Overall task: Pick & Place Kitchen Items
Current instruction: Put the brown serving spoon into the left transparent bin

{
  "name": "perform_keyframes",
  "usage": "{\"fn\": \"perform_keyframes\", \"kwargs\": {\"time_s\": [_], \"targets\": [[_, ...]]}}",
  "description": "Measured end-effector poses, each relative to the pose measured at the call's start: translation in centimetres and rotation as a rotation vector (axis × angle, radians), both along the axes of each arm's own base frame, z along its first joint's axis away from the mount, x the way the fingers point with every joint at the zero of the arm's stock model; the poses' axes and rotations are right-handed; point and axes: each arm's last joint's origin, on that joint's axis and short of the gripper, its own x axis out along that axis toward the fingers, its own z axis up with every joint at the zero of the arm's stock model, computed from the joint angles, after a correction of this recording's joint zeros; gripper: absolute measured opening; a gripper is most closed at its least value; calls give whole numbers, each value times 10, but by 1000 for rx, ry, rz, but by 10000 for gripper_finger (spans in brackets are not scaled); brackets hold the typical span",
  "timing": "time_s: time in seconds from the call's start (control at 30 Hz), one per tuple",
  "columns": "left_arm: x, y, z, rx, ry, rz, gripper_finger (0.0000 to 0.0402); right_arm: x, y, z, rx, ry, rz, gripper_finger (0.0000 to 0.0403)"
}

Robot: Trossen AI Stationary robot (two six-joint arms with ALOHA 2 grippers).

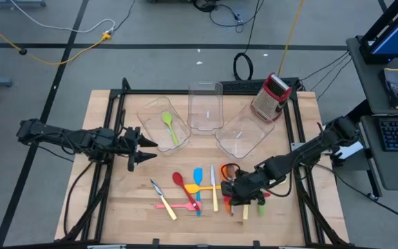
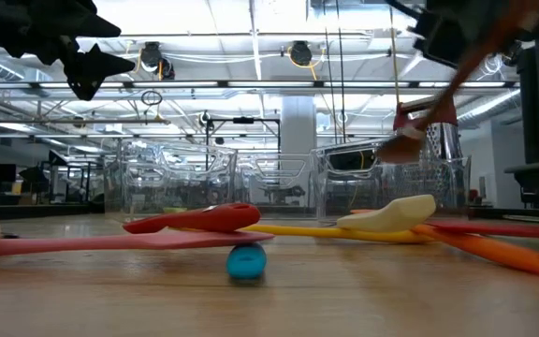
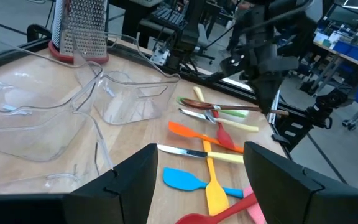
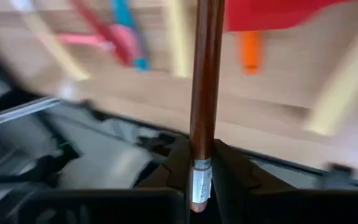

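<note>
Brown spoon [image 4: 205,81], lifted clear of the bench [image 1: 116,207], is pinched by its slim handle in the right hand [image 1: 235,196] above the scattered utensils at the bench's front, while the left hand [image 1: 138,151] hovers spread beside the clear bins [image 1: 161,124].

Bright, even overhead ceiling light; soft shadows on the table [image 1: 116,207]; heavy motion blur at the right wrist.
</note>
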Motion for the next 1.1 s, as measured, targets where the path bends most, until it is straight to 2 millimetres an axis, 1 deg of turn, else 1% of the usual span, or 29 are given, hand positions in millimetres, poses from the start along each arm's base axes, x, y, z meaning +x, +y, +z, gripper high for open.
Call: {"fn": "perform_keyframes", "kwargs": {"time_s": [0.17, 0.27, 0.4, 0.57, 0.73, 0.93, 1.1], "targets": [[1, 0, 3, -33, -29, 10, 241, 11, -2, 7, -75, -179, -74, 34], [1, 2, 7, -53, -73, 68, 241, 19, -10, 12, -171, -293, -128, 33], [1, 4, 12, -91, -128, 163, 241, 31, -22, 21, -289, -456, -156, 33], [1, 6, 18, -166, -194, 224, 241, 46, -46, 31, -440, -608, -139, 34], [5, 5, 22, -286, -253, 229, 241, 58, -76, 40, -619, -749, -67, 33], [23, -1, 23, -479, -307, 207, 241, 66, -108, 51, -765, -905, 48, 34], [46, -7, 14, -618, -319, 194, 241, 68, -121, 53, -842, -957, 134, 33]]}}
